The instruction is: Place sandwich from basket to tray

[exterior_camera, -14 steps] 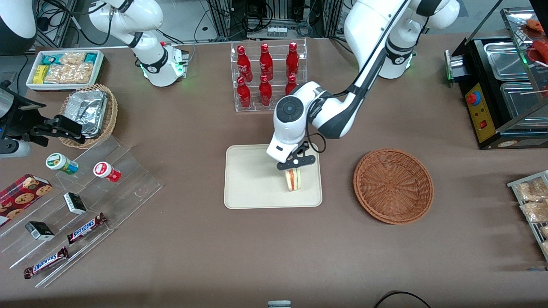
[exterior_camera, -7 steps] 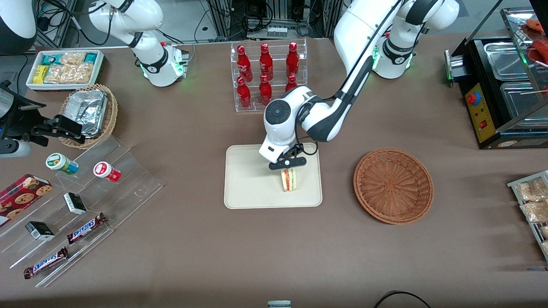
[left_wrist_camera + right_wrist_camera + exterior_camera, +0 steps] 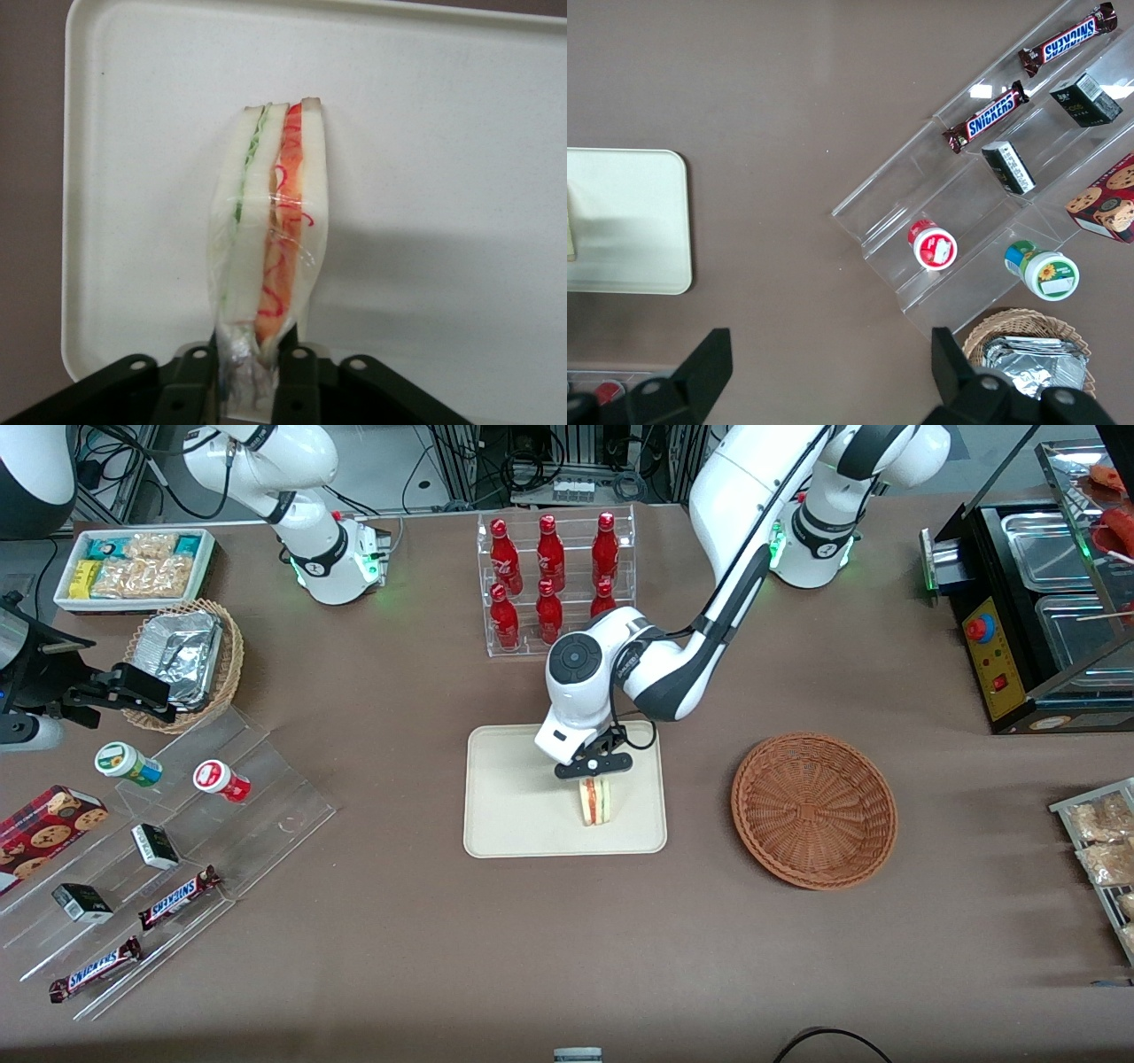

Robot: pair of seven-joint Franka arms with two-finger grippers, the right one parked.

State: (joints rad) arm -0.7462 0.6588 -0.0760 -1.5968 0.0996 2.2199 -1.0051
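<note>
Pinching the sandwich by its wrapped end, the tool hangs low over the tray, its two fingers closed tight on the crimped plastic. The wedge stands on edge, its red and green filling facing up toward the wrist camera, and its lower side looks to be touching or just above the tray's cream floor. Holding it by the wrapper tail seems sensible: the soft bread is not squashed, and the wedge can be set down without tipping. The spot chosen is on the part of the tray nearer the basket, well inside the rim, so nothing should slide off when the fingers let go. My guess is that release comes next, and the one risk is the tall, narrow wedge toppling onto its side.

The basket sits empty, well apart from the tray toward the working arm's end of the surface. A clear rack of red bottles stands farther from the front camera than the tray, close to the arm's elbow but not in the tool's path. Nothing else crowds the tray.
</note>
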